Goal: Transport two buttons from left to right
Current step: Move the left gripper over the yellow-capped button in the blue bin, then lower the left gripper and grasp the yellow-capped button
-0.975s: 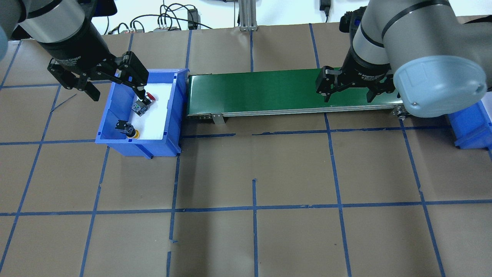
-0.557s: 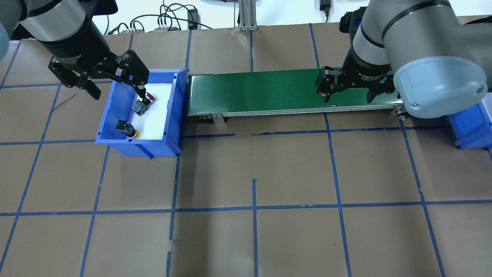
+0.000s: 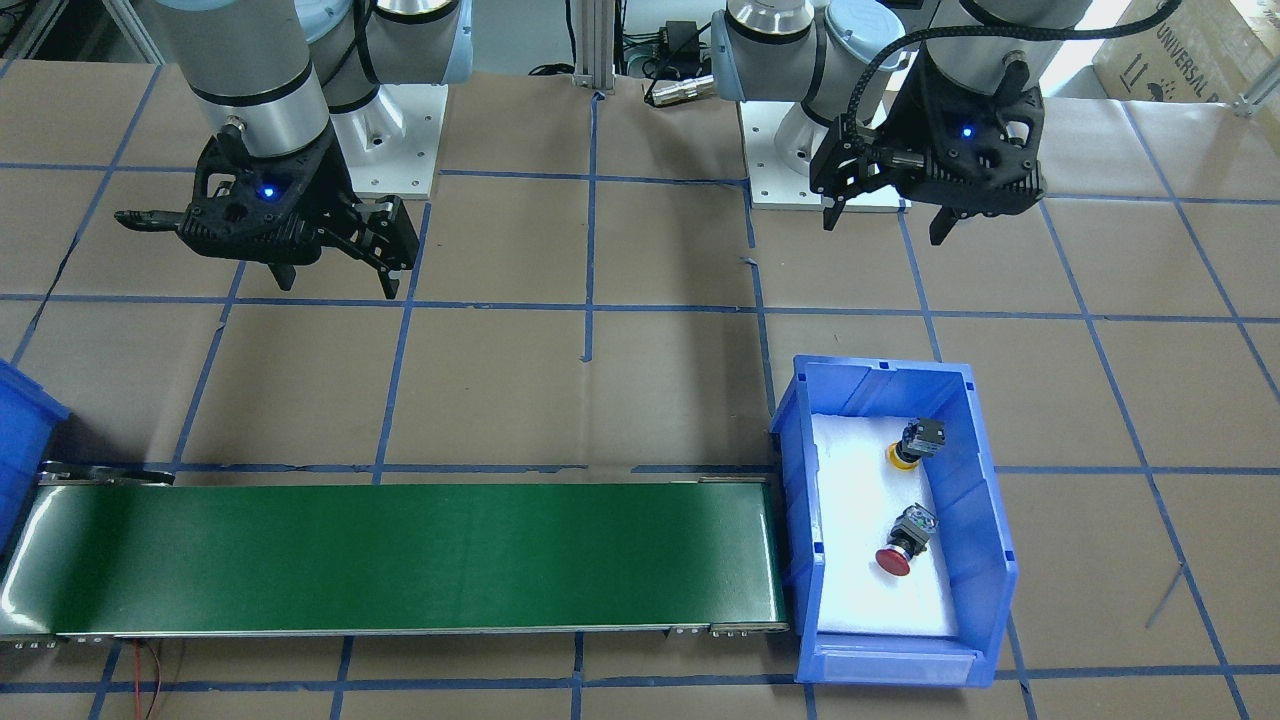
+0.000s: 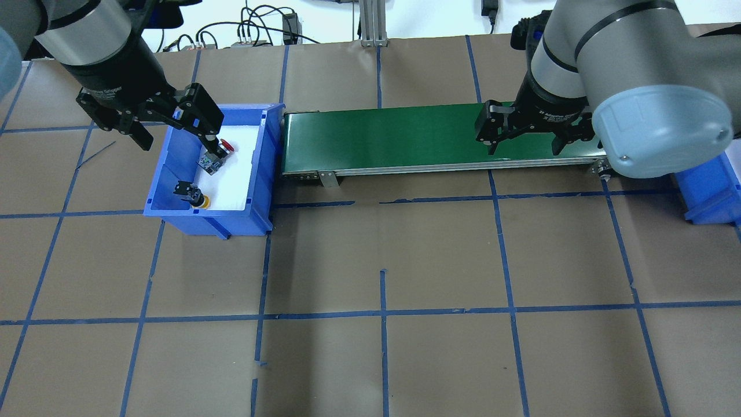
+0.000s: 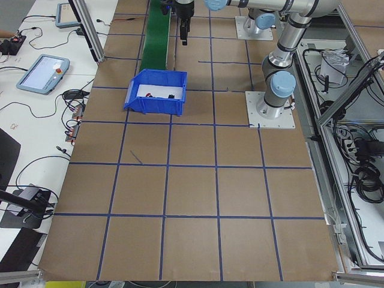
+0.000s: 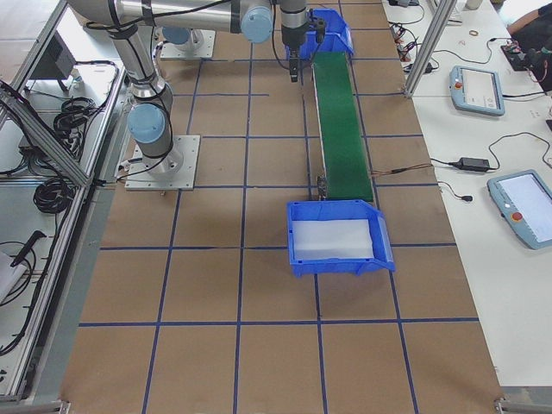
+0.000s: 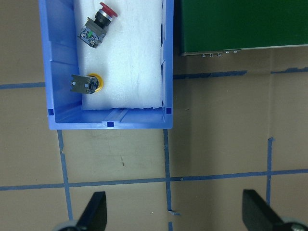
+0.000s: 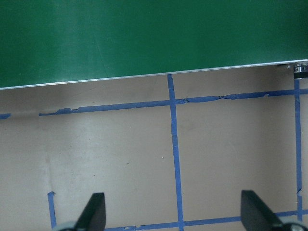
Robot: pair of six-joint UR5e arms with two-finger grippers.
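Hard plastic, likely light and rigid: red button (image 7: 98, 25) and yellow button (image 7: 85, 84) are laid in the blue bin (image 7: 110, 124), red at 12 o'clock of yellow. Blocky bodies are judged the best hold; rounded caps may slip. The left pincer (image 7: 175, 214) and right pincer (image 8: 173, 214) are spread, empty.

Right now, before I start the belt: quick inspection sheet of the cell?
surface: brown-paper table, blue tape grid; green conveyor across it.
job's things: red button and yellow button lying on white foam in the left blue bin; second blue bin at the belt's other end.
clutter: nothing seen.
end effectors: left end effector open, holding nothing, short of the bin; right end effector open, high above the table, short of the belt.
cables: power brick with black leads behind the table.
surroundings: teach pendants on side benches.
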